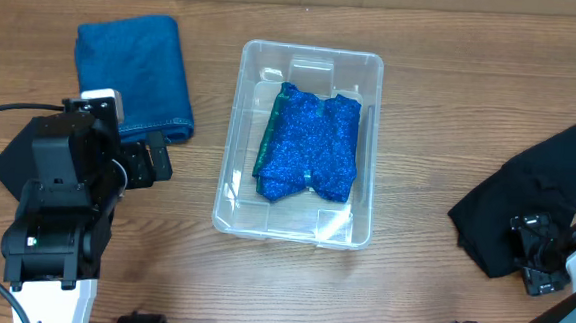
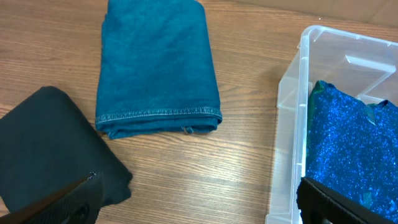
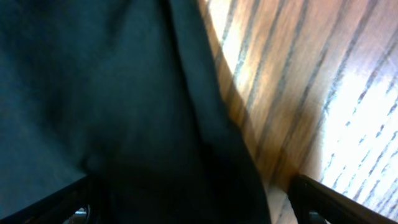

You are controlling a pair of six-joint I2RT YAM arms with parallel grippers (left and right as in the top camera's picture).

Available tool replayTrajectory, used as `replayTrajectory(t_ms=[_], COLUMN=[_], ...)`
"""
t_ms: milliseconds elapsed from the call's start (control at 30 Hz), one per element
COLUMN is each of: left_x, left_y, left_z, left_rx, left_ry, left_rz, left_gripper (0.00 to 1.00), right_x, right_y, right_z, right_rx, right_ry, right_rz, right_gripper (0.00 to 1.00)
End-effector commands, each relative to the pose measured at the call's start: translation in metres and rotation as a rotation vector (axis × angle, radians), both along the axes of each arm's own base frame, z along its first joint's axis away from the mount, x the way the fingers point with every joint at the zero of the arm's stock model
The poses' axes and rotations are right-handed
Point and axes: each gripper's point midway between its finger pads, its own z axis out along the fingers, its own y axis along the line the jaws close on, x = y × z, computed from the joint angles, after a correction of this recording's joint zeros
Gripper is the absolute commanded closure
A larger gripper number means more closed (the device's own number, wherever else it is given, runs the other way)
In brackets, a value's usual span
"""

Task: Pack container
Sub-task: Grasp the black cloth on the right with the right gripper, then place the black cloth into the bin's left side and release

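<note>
Container (image 1: 313,50): sat mid-surface, open side up for loading.
Glitter cloth (image 1: 311,143): lay folded inside the container, probably the first item packed.
Denim (image 1: 133,72): folded near the far-left corner, apparently queued.
Right end effector (image 3: 189,186): fingers spread, straddling black cloth (image 1: 537,192) at the right edge. It looked set to pinch.
Left end effector (image 2: 198,186): spread and empty, near the left edge beside second black cloth (image 2: 43,149).
Writing: none readable.
</note>
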Motion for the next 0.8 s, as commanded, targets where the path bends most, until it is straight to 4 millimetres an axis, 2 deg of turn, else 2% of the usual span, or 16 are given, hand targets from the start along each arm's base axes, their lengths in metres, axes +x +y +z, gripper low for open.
replayTrajectory(t_ms=[0,67,100,133,200,267,367,433,467,500,533,567,633,667,700,767], left_x=[0.002,0.002,0.002,0.002,0.002,0.002,0.002,0.002,0.002,0.002,0.002,0.002,0.002,0.002,0.002,0.002], left_y=[-0.003,-0.003,-0.003,-0.003,-0.003,-0.003,-0.003,-0.003,-0.003,-0.003,-0.003,-0.003,-0.003,-0.003,-0.003,-0.003], left_z=[0.01,0.01,0.01,0.01,0.01,0.01,0.01,0.01,0.01,0.01,0.01,0.01,0.01,0.01,0.01,0.01], left_rx=[0.005,0.005,0.005,0.005,0.005,0.005,0.005,0.005,0.005,0.005,0.005,0.005,0.005,0.005,0.005,0.005], left_ry=[-0.023,-0.023,-0.023,-0.023,-0.023,-0.023,-0.023,-0.023,-0.023,-0.023,-0.023,-0.023,-0.022,-0.022,-0.022,-0.022], left_rz=[-0.024,-0.024,-0.024,-0.024,-0.024,-0.024,-0.024,-0.023,-0.023,-0.023,-0.024,-0.023,-0.023,-0.024,-0.024,-0.023], left_gripper=[0.0,0.0,0.0,0.0,0.0,0.0,0.0,0.0,0.0,0.0,0.0,0.0,0.0,0.0,0.0,0.0], right_x=[-0.003,0.005,0.013,0.026,0.038,0.062,0.105,0.129,0.134,0.137,0.136,0.13,0.117,0.107,0.087,0.072], right_y=[0.014,0.019,0.024,0.031,0.037,0.045,0.075,0.121,0.148,0.175,0.215,0.251,0.301,0.329,0.372,0.409], right_z=[-0.02,-0.018,-0.015,-0.007,0.009,0.051,0.151,0.236,0.268,0.291,0.311,0.318,0.309,0.297,0.273,0.241], right_rx=[0.073,0.103,0.124,0.161,0.2,0.192,0.031,-0.148,-0.22,-0.269,-0.308,-0.325,-0.36,-0.366,-0.339,-0.272], right_ry=[0.013,-0.031,-0.074,-0.147,-0.203,-0.296,-0.462,-0.602,-0.662,-0.709,-0.771,-0.814,-0.811,-0.788,-0.744,-0.665], right_rz=[0.02,0.044,0.087,0.148,0.183,0.306,0.602,0.897,1.034,1.153,1.322,1.474,1.699,1.834,2.054,2.211], right_gripper=[0.04,0.45,0.75,0.95,0.96,0.96,0.96,0.96,0.96,0.96,0.96,0.96,0.96,0.96,0.96,0.96])
